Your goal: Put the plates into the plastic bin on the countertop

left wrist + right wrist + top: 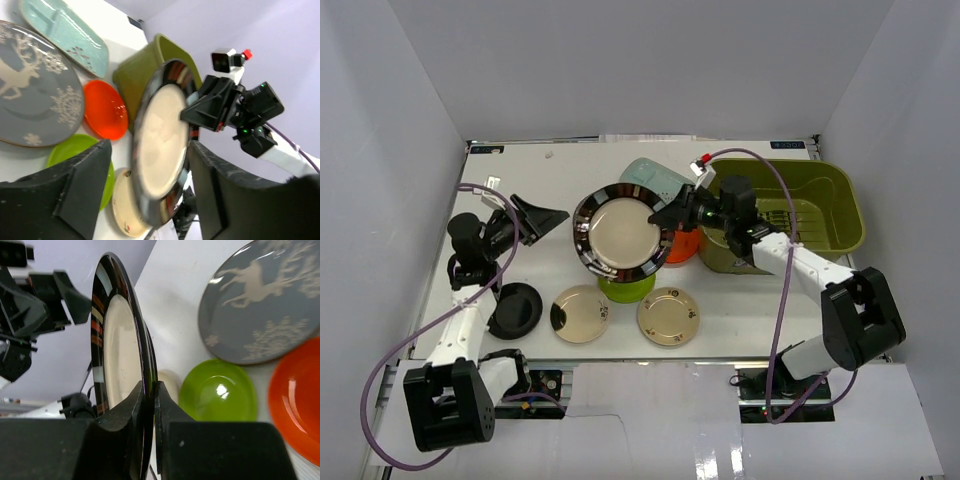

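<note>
Pinched between the 2 black fingers of the right gripper (151, 390) is the thin lip of a black-rimmed plate (623, 235). The plate is held on edge and tilted above the middle of the countertop (730, 300), with the jaws closed on that lip alone. Its rim is glossy and mirror-bright around a matte cream centre. I judge the main risk is the disc swinging or sliding out of so small a bite on the way to the plastic bin (845, 185), an olive tub with rounded corners and a ribbed floor at the counter's far right corner. A low carry could clip the bin's near wall. A drop would land on the lime green plate (625, 290) or the orange-red plate (685, 247) beneath, both hard glazed ware likely to chip. The left gripper (542, 218) stands wide and empty just beside the plate's left rim, so a swing that way could strike it. The grey deer plate (265, 315) and the teal oblong plate (655, 178) lie toward the far edge, 2 cream plates (668, 316) by the near edge, and a black plate (515, 308) toward the left edge. The bin appears empty, though the arm hides its near left corner.
</note>
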Motion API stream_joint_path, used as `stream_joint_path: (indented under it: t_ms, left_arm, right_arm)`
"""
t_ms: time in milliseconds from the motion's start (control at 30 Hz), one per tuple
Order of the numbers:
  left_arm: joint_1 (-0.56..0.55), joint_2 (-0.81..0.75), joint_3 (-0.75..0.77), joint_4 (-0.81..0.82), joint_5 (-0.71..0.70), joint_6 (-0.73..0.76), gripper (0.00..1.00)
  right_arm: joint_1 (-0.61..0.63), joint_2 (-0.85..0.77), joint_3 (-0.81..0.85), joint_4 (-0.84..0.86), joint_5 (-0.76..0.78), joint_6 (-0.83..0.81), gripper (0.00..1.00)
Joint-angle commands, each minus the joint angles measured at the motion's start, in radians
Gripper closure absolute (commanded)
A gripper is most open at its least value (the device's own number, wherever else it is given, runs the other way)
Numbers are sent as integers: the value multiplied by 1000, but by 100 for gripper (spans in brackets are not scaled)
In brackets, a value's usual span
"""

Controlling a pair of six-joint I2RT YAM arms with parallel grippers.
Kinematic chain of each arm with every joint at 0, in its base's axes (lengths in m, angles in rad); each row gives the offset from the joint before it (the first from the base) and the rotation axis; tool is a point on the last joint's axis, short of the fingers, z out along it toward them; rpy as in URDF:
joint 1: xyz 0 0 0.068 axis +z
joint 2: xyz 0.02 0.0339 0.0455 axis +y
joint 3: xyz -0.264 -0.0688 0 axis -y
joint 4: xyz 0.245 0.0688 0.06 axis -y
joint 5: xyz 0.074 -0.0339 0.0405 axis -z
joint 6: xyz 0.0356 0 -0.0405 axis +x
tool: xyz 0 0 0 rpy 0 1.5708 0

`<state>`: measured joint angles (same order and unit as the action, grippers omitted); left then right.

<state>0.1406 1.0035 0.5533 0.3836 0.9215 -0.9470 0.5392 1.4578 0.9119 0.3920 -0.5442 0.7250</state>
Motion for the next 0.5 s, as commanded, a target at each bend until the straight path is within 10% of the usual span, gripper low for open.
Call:
stream_joint_path:
  t_ms: [0, 267, 467]
  left_arm:
    - [-9, 46, 56, -57, -105, 7, 24]
    - [-12, 263, 83, -129, -268, 7, 23]
    - [-35, 397, 114, -143, -429, 13, 24]
  right_arm:
    - [-168, -143, 38, 142, -62, 112, 92]
    - [-684, -323, -19, -65, -65, 44, 92]
    - [-745, -387, -83, -260, 237, -163, 92]
